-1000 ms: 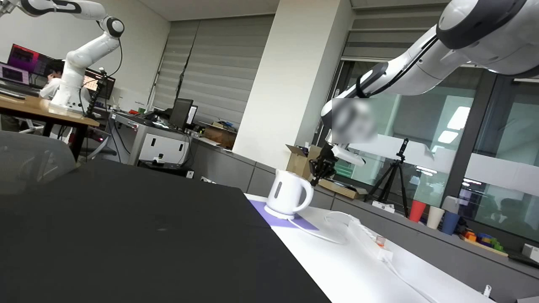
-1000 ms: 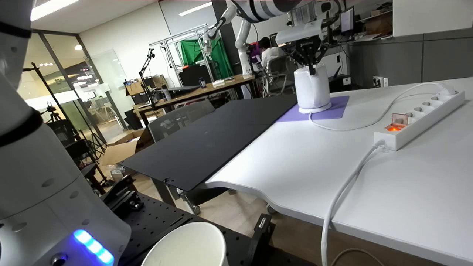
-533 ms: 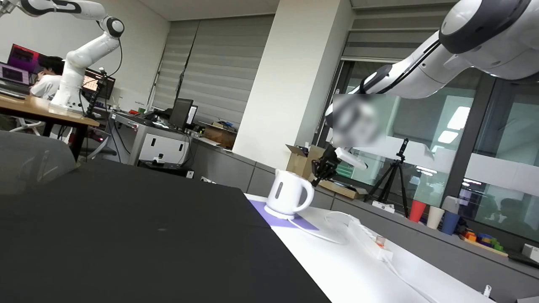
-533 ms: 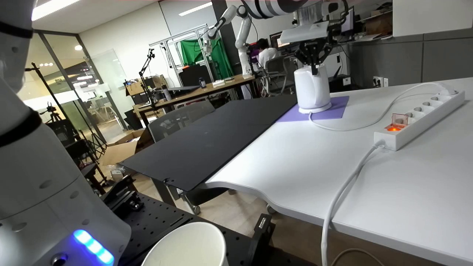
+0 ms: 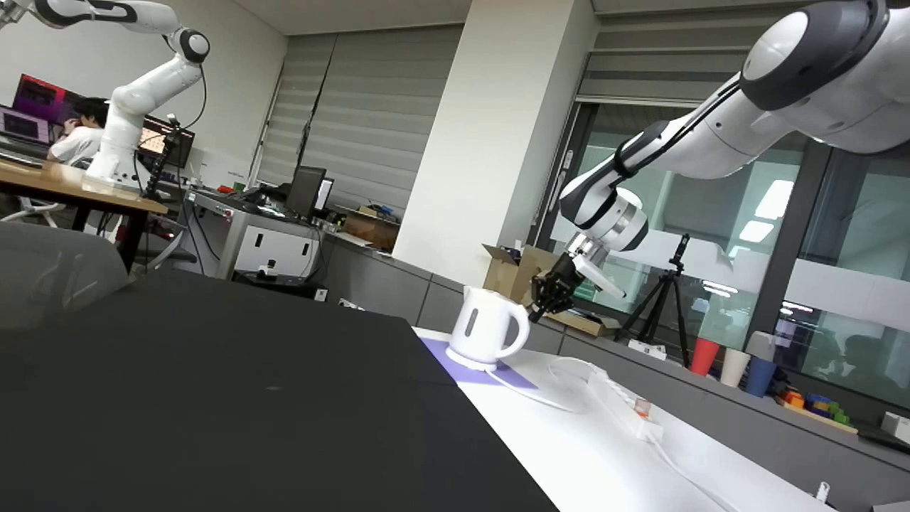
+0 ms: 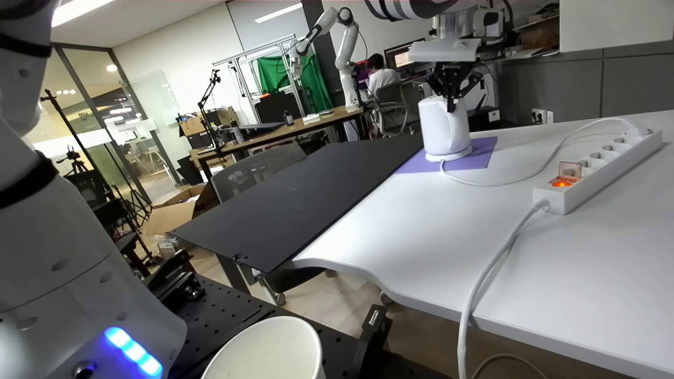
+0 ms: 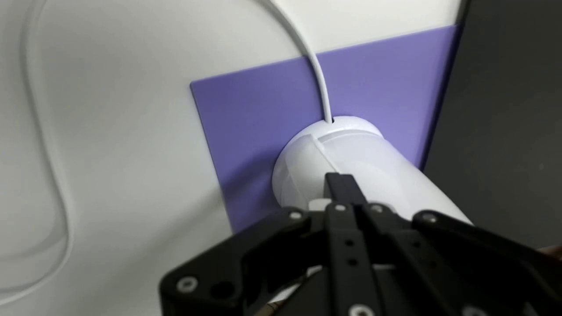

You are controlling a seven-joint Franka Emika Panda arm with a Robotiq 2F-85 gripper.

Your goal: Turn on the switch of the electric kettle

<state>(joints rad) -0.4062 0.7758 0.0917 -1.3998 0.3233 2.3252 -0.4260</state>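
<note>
The white electric kettle (image 5: 483, 323) stands upright on a purple mat, its loop handle facing my gripper. It also shows in an exterior view (image 6: 441, 126) and in the wrist view (image 7: 386, 162). My gripper (image 7: 345, 182) is shut, fingertips pressed together with nothing between them. In the exterior views its tips (image 5: 534, 315) are beside the upper part of the kettle's handle (image 6: 452, 108). I cannot tell if they touch it. A small white tab (image 7: 319, 204) shows beside the fingertips; whether it is the switch I cannot tell. My fingers hide part of the handle.
The kettle's cord (image 7: 322, 85) runs over the purple mat (image 7: 259, 105) and white table (image 6: 421, 242) to a power strip (image 6: 605, 171) with a lit orange switch. A black board (image 6: 295, 205) lies beside the kettle. A cardboard box (image 5: 501, 274) stands behind it.
My gripper has moved slightly down and away from the kettle body, rightward in both exterior views. It stays shut. The kettle has not moved.
</note>
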